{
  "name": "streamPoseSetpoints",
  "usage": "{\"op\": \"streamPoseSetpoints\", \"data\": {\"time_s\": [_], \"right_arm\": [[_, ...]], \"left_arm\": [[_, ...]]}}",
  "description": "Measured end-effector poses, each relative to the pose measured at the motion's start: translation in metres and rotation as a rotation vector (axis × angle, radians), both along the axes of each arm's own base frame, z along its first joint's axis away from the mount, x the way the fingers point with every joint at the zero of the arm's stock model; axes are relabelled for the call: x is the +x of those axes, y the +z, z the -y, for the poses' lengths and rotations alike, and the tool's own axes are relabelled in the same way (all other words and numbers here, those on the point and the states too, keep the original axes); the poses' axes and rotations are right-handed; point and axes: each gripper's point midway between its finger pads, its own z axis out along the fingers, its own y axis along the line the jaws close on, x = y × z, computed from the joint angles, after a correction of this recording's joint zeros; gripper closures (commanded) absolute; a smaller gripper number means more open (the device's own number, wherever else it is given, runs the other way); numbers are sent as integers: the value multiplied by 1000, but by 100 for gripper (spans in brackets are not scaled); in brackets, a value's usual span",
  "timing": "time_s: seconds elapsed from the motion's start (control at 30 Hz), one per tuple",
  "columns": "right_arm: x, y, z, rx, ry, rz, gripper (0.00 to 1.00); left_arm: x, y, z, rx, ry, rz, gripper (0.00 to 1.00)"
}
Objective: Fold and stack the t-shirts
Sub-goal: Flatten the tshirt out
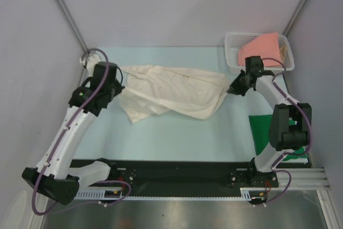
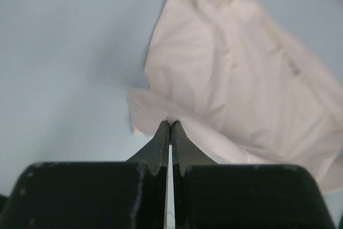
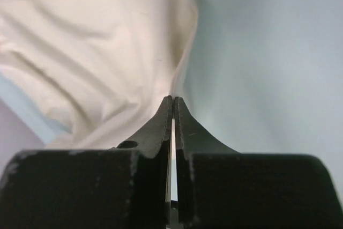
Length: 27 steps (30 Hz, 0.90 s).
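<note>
Your left gripper [image 2: 170,124] and right gripper [image 3: 173,100] each pinch an opposite edge of the cream-white t-shirt [image 1: 171,92], mid-frame from above, I think to pull it flat. The salmon-pink t-shirt [image 1: 265,46] waits in the basket [image 1: 233,52], upper right; the dark green t-shirt [image 1: 262,130], right edge.

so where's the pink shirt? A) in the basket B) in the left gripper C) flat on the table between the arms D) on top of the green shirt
A: the pink shirt sits in the basket at the far right; the one between the arms is the cream shirt.
</note>
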Motion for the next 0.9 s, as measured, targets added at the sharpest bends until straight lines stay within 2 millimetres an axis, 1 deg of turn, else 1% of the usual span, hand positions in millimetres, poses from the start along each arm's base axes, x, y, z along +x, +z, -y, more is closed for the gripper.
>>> {"op": "streamPoseSetpoints", "data": {"time_s": [0.03, 0.1, 0.13, 0.23, 0.27, 0.3, 0.33, 0.4, 0.5, 0.53, 0.6, 0.67, 0.7, 0.73, 0.8, 0.87, 0.9], "right_arm": [[9, 13, -3, 5, -1, 29, 100], [32, 50, -9, 15, -1, 115, 100], [40, 67, -12, 19, 0, 155, 100], [59, 117, -18, 27, 2, 262, 100], [63, 137, -19, 28, 3, 303, 100], [65, 151, -20, 27, 3, 331, 100], [67, 169, -21, 24, 5, 371, 100], [68, 201, -22, 15, 12, 438, 100], [63, 253, -26, -2, 32, 560, 100], [57, 269, -28, -10, 43, 598, 100], [42, 295, -32, -18, 65, 659, 100], [19, 323, -37, -18, 90, 731, 100], [6, 337, -39, -17, 104, 766, 100], [-6, 348, -40, -14, 112, 797, 100], [-43, 379, -41, -4, 133, 890, 100], [-86, 409, -38, 12, 149, 1002, 100], [-105, 418, -36, 19, 154, 1046, 100]], "left_arm": [[9, 32, -5, 14, 8, 71, 100], [24, 90, -18, 44, 35, 207, 100], [28, 117, -26, 65, 52, 270, 100], [32, 176, -45, 141, 79, 404, 100], [32, 193, -50, 171, 83, 439, 100], [33, 210, -53, 199, 79, 472, 100], [33, 224, -55, 221, 72, 500, 100], [38, 259, -55, 268, 40, 570, 100], [40, 315, -50, 318, -19, 697, 100], [38, 329, -49, 326, -37, 734, 100], [27, 359, -44, 339, -85, 819, 100], [6, 386, -43, 351, -131, 909, 100], [-5, 394, -41, 354, -154, 944, 100], [-20, 404, -40, 358, -184, 986, 100], [-58, 424, -38, 360, -240, 1077, 100], [-107, 443, -38, 342, -306, 1193, 100], [-131, 452, -41, 332, -327, 1251, 100]]}}
